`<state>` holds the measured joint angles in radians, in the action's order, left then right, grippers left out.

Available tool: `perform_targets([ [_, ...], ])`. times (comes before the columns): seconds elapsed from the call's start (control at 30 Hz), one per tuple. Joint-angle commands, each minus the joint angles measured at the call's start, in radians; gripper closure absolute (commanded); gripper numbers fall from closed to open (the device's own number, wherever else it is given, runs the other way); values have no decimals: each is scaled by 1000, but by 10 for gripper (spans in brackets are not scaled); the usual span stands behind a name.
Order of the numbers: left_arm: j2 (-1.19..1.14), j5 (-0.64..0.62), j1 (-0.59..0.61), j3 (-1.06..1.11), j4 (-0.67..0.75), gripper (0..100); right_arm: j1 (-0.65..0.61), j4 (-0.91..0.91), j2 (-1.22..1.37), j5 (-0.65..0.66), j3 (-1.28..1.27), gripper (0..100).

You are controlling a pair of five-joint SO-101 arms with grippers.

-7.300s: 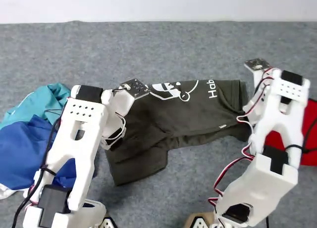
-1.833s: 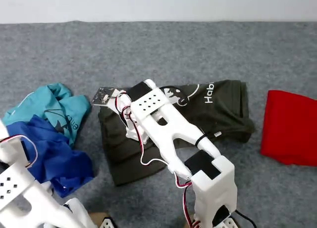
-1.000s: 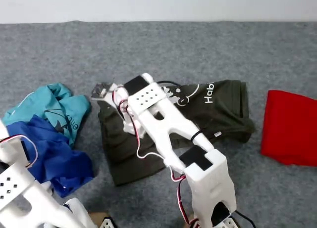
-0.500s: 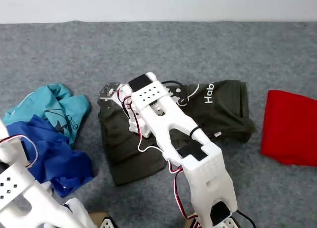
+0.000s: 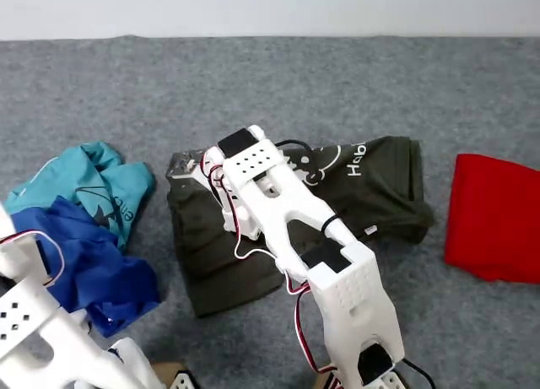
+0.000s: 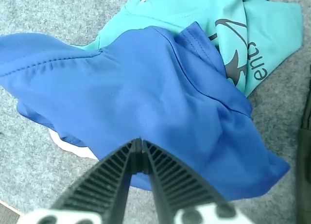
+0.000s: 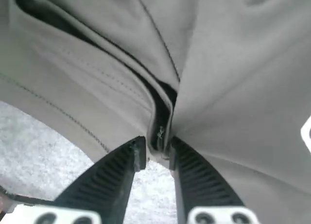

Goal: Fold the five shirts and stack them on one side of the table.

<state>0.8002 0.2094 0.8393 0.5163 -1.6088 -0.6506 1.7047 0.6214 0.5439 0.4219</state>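
Observation:
A dark olive shirt point(image 5: 380, 191) with white print lies rumpled at the table's middle. My right gripper point(image 5: 192, 165) is at its near edge, left of the middle, shut on a fold of the olive shirt point(image 7: 233, 63), which sits pinched between the fingertips point(image 7: 156, 148). A blue shirt point(image 5: 76, 262) lies crumpled at the left, partly over a teal shirt point(image 5: 93, 182). My left gripper point(image 6: 141, 147) hangs shut above the blue shirt point(image 6: 146, 88), and the teal shirt point(image 6: 233, 20) lies beyond it. A folded red shirt point(image 5: 494, 216) rests at the right edge.
The table is covered in grey carpet point(image 5: 295, 85), bare along the far side. A white cloth edge point(image 6: 68, 141) peeks out under the blue shirt. The left arm point(image 5: 34, 330) stands at the near-left corner; the right arm's body point(image 5: 337, 279) crosses over the olive shirt.
The left arm pulled back off the olive shirt to the near-left corner. My right gripper crossed to the shirt's near edge.

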Motion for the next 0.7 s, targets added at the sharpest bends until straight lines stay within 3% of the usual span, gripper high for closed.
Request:
perform_targets([
  [0.0,18,-9,-5,-4,12,994,7,15,-21,5,49,904],
  [0.43,17,-11,-18,-4,12,994,1,19,-116,9,51,855],
  [0.67,20,-14,-68,36,14,994,-101,12,-165,68,51,852],
])
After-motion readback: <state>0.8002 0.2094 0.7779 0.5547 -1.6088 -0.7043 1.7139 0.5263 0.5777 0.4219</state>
